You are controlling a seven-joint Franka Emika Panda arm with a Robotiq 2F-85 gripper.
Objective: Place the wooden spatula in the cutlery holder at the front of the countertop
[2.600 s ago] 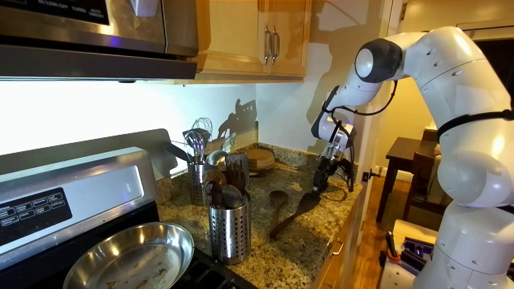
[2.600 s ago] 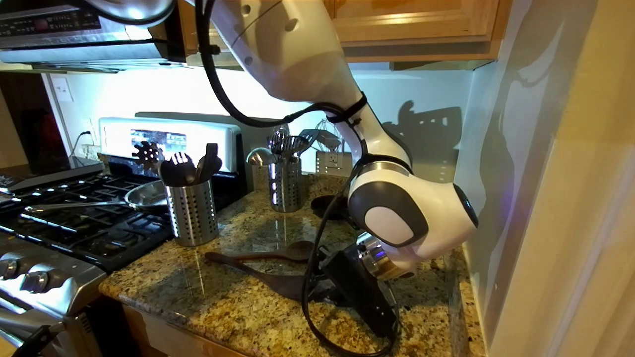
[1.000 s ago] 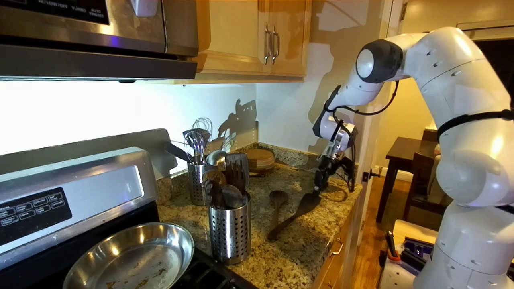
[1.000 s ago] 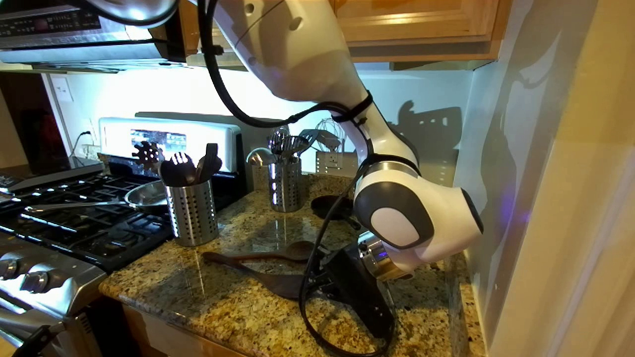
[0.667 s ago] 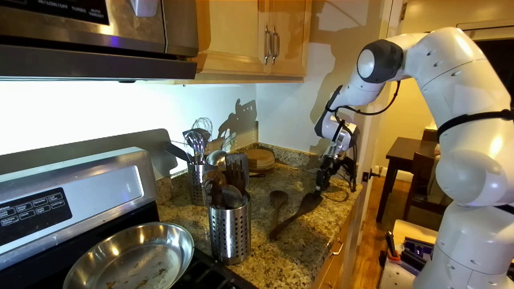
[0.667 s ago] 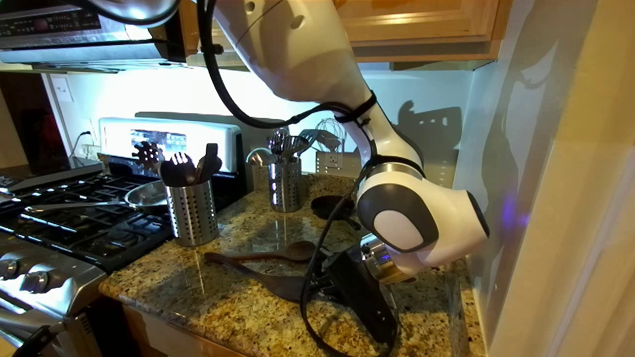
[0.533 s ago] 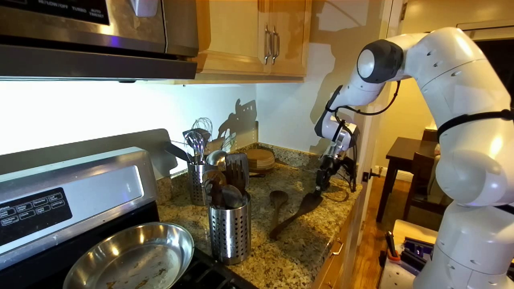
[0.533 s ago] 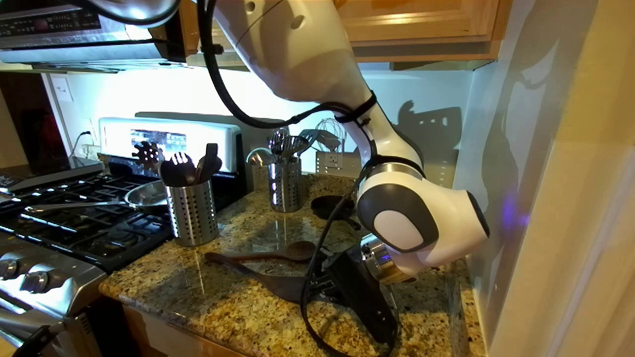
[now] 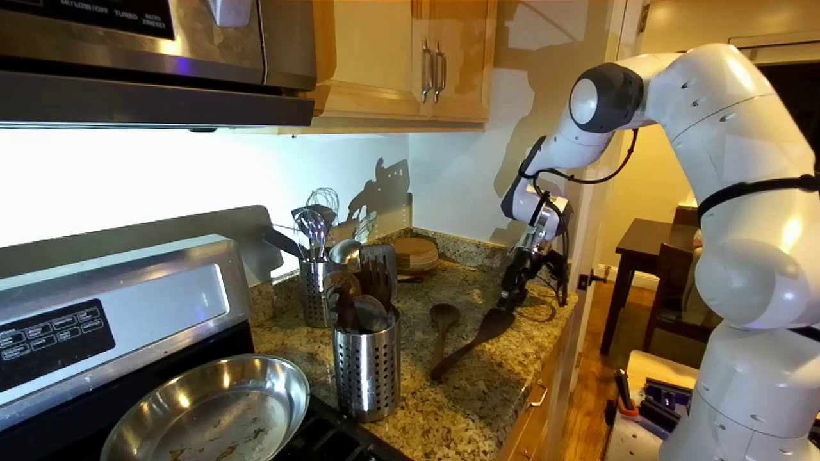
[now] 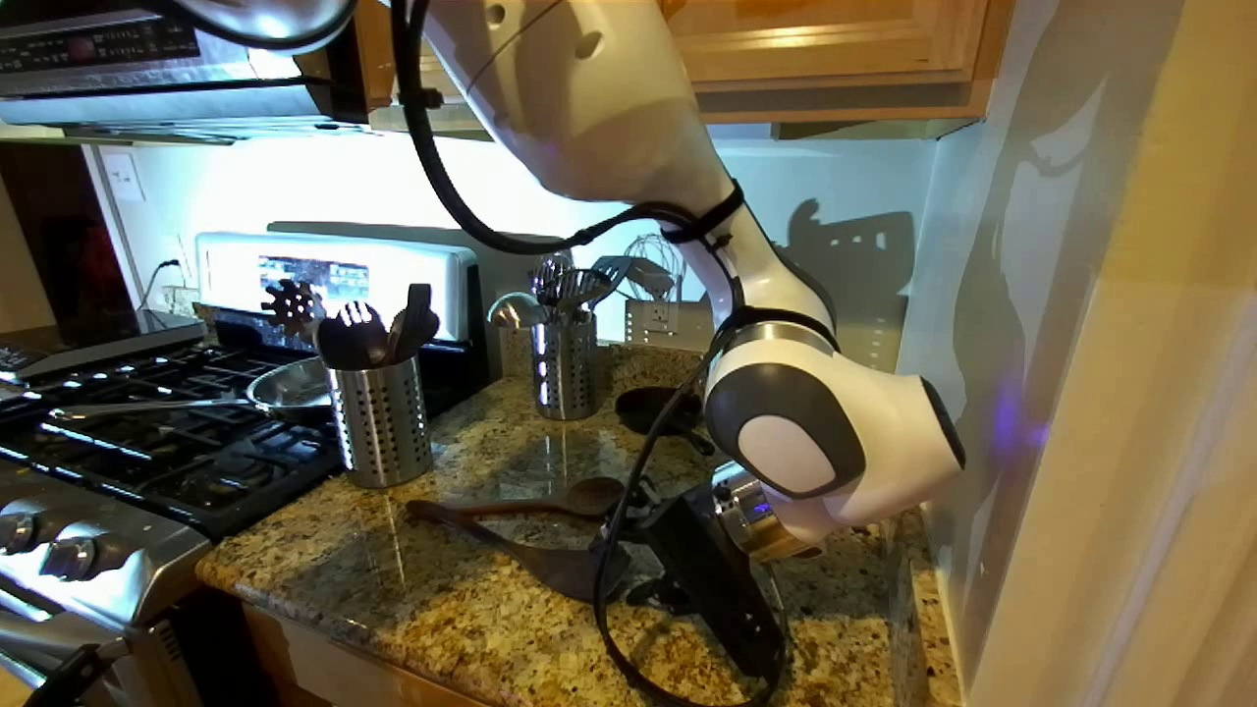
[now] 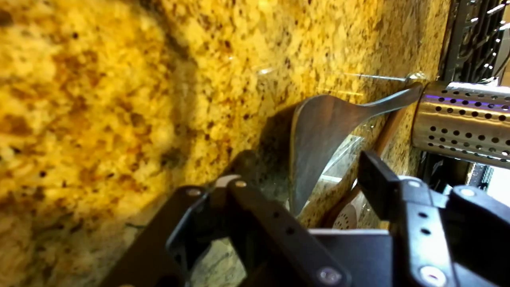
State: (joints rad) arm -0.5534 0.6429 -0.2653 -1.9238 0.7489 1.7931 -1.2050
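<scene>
The jaws stand apart, low over the surface (image 11: 239,59). Nearest them lies the wooden spatula (image 11: 318,131), its broad flat head close in front; in the wrist view the head's near corner shows between them (whether the wood meets either one, I cannot tell). Its long axis runs away from the jaws, the slim handle pointing outward. Beside it is a wooden spoon (image 9: 444,314), bowl toward the jaws, its handle closing on the spatula's. Past the handle ends, the perforated cutlery holder (image 9: 368,378) stands upright, filled with dark utensils (image 9: 371,314). Farther from the jaws come a second steel holder (image 9: 314,294) with whisks (image 9: 312,227) and, on the stove (image 10: 167,462), a round steel pan (image 9: 211,410).
</scene>
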